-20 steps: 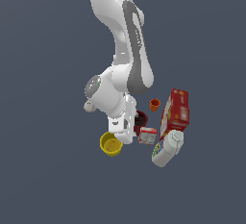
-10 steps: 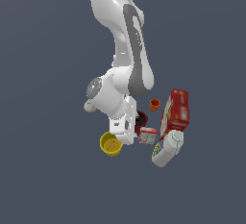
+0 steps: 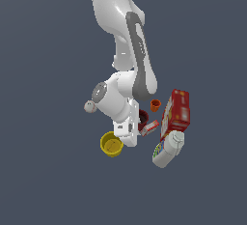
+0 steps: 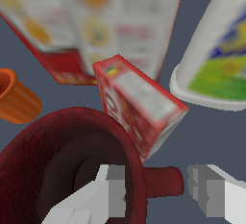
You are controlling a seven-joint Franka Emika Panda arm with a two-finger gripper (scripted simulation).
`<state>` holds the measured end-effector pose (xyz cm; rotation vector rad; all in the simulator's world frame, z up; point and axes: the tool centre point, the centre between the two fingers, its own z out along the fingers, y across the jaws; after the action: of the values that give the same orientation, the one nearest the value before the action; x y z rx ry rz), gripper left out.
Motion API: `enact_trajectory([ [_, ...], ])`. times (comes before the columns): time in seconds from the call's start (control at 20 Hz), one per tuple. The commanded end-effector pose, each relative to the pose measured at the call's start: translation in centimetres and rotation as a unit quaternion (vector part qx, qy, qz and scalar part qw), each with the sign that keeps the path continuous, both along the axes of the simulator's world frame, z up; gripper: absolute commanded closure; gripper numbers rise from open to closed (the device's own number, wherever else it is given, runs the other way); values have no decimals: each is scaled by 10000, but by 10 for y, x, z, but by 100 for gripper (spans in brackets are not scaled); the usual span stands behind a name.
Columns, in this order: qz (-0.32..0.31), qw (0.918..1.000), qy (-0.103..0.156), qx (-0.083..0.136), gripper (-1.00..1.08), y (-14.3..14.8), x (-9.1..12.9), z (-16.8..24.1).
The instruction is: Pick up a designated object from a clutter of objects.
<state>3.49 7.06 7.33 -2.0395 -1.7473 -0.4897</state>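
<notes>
At the cluster below the arm: gripper [image 4: 158, 189] set down over the maroon mug [image 4: 57, 165], jaws apart.

Counted in the two views: one maroon mug, one orange cup [image 3: 155, 105], one yellow cup [image 3: 112, 145], one white ball [image 3: 89, 106], two red boxes, large [image 3: 176, 110] and small [image 4: 137, 105], and one white bottle [image 3: 167, 149]. The jaws stand moderately open, straddling the mug's rim wall and handle [image 4: 163, 180]; one finger [image 4: 96, 196] sits inside the mug, the other outside the handle. Contact cannot be confirmed. The mug lies just beside the small box, the orange cup near.
</notes>
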Motion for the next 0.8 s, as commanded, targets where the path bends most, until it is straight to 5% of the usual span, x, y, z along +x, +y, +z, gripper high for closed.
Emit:
enact_trajectory([
  [0.0,3,10000,2,1,108,1,0,-1],
  [0.75,3,10000,-1,-2,108,-5,2,19],
])
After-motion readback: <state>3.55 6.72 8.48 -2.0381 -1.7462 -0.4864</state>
